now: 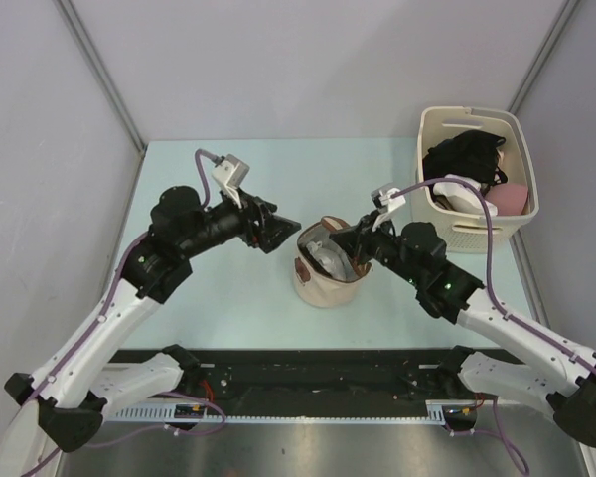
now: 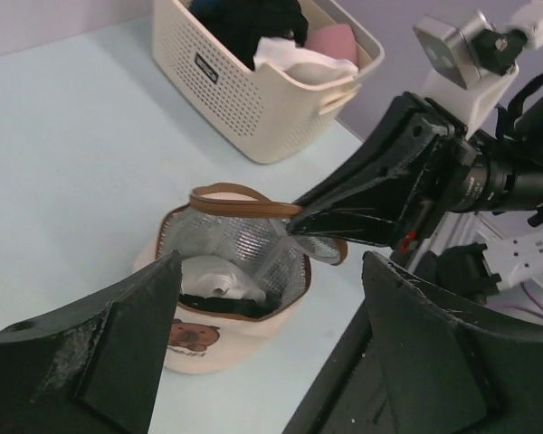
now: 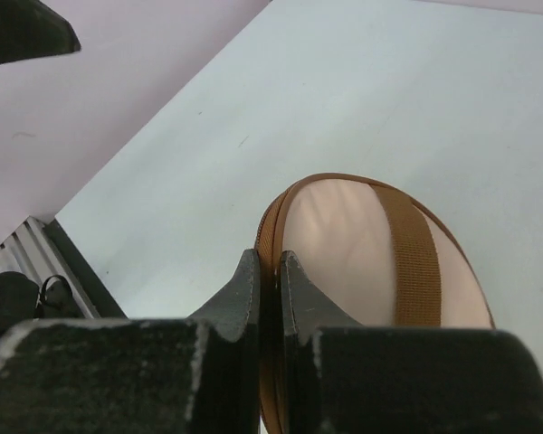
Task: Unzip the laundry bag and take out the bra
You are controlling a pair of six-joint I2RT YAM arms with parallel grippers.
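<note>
The cream laundry bag [image 1: 323, 283] stands mid-table with its zipper undone. My right gripper [image 3: 270, 258] is shut on the brown zipper rim of the lid [image 3: 371, 253] and holds the lid [image 2: 253, 206] tilted up and back. Below it the silver lining [image 2: 231, 242] is exposed. Inside lies the bra [image 2: 213, 282], white with a black edge. A brown printed motif [image 2: 192, 336] marks the bag's front wall. My left gripper [image 1: 286, 231] hangs just left of the bag's mouth, open and holding nothing. In the left wrist view its fingers [image 2: 118, 353] frame the bag.
A rigid cream plastic basket [image 1: 447, 214] with dark, white and pink clothes stands at the back right, behind my right arm [image 1: 447, 283]. The light blue table [image 1: 228, 298] ends at a black rail [image 1: 318, 373] near the arm bases. Grey walls close in on both sides.
</note>
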